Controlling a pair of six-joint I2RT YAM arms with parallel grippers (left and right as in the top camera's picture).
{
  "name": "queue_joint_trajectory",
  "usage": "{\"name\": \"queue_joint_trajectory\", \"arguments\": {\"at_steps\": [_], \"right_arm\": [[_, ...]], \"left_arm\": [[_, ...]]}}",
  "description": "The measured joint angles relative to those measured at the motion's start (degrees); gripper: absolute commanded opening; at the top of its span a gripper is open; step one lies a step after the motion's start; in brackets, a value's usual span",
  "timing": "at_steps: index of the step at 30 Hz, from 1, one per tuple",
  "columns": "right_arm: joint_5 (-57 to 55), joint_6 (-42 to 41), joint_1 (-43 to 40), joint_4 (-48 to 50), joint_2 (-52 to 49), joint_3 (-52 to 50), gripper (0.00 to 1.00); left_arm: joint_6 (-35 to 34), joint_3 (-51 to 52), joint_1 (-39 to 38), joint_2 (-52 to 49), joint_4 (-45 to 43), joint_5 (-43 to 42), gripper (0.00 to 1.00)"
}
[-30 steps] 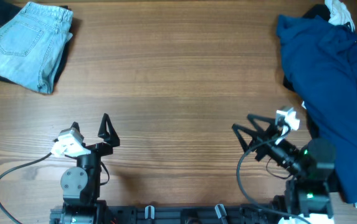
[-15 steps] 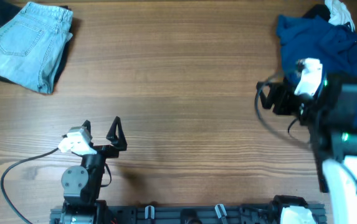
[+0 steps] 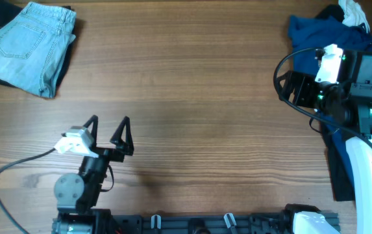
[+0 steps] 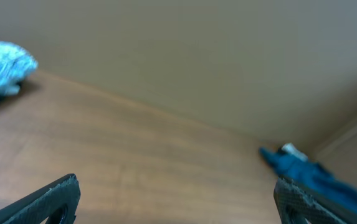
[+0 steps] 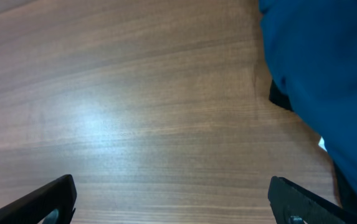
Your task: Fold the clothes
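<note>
Left gripper (image 3: 110, 123): nearest, left of centre, over bare table (image 3: 192, 78). Jaws spread wide, nothing in them.
Right gripper (image 5: 172, 190): farther out on the right side. Jaws spread wide and empty, over bare wood just left of the shirt's edge. In the wrist view the cloth lies to the right of the fingers, not between them.
Shirt (image 3: 306, 32): a rumpled heap along the right edge of the table, running from near to far, partly hidden under the right arm. Not spread, not folded.
Step in hand: my reading is a reach for the shirt, to pull it to the open middle and lay it flat.
Method note: bring the right jaws over the left border of the heap and pinch a single layer at a hem or sleeve, not a bunched wad. Draw it leftward low and slow so it unrolls. The left arm should be ready to take a second corner.
Dark cloth (image 5: 281, 96): peeks out under the shirt's left edge. It could get caught in the same pinch.
White garment (image 3: 351, 10): far right corner, touching the shirt's far end. It may drag along.
Jeans (image 3: 26, 42): far left corner, folded, well apart. Leave them.
</note>
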State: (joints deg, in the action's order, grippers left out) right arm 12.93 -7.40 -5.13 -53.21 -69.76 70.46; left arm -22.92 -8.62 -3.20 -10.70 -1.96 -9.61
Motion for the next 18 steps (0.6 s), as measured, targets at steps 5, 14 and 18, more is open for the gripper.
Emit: {"name": "queue_joint_trajectory", "arguments": {"at_steps": [5,14,18], "right_arm": [[0.0,-0.4,0.0,0.2,0.2,0.0,1.0],[3.2,2.6,0.0,2.0,6.7,0.0,0.91],[3.5,2.3,-0.4,1.6,7.0,0.0,0.78]], "left_arm": [[-3.4,-5.7,0.0,-3.0,-1.7,-2.6,1.0],[-5.1,-6.6,0.0,-6.0,-7.1,-7.8,1.0],[-5.3,-6.6,0.0,-6.0,-7.3,-8.6,1.0]]}}
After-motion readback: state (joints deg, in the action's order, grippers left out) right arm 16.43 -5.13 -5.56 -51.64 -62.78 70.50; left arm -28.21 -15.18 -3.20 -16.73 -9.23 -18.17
